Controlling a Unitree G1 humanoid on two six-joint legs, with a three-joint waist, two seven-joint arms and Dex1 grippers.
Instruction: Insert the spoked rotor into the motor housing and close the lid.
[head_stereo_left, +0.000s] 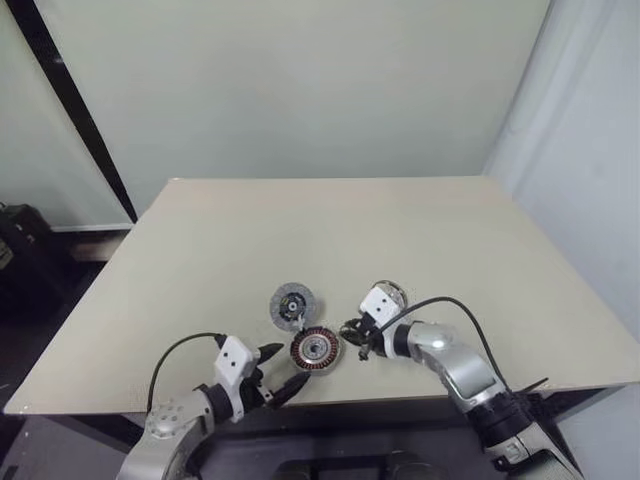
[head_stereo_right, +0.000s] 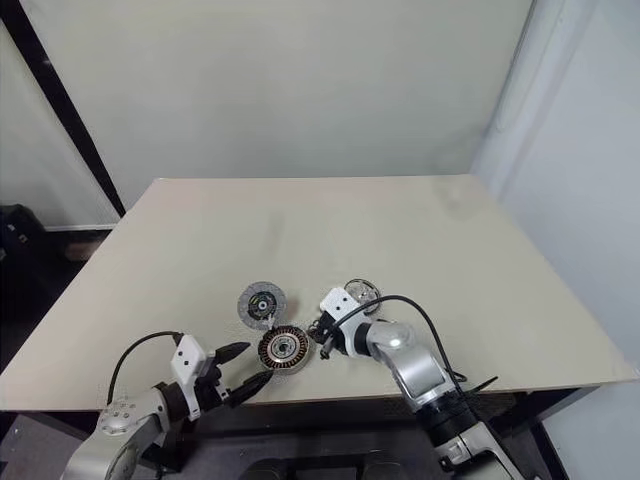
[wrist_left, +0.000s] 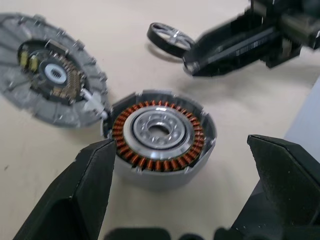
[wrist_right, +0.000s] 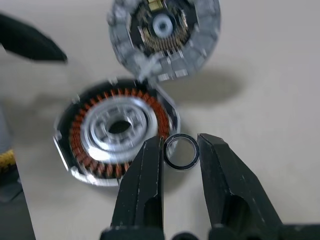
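Rotor flat on table beside right gripper, clear of housing | right gripper clamped on ring at housing rim | left gripper apart, flanking housing | likely next: keep ring level, centre over hub

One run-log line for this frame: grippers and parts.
left gripper open beside motor housing | right gripper shut on thin ring | spoked rotor on table, not inserted | lid off, beside housing

No readable text, labels, brand names, numbers or signs appear on any surface or object in these views; any fine markings are too blurred to read.
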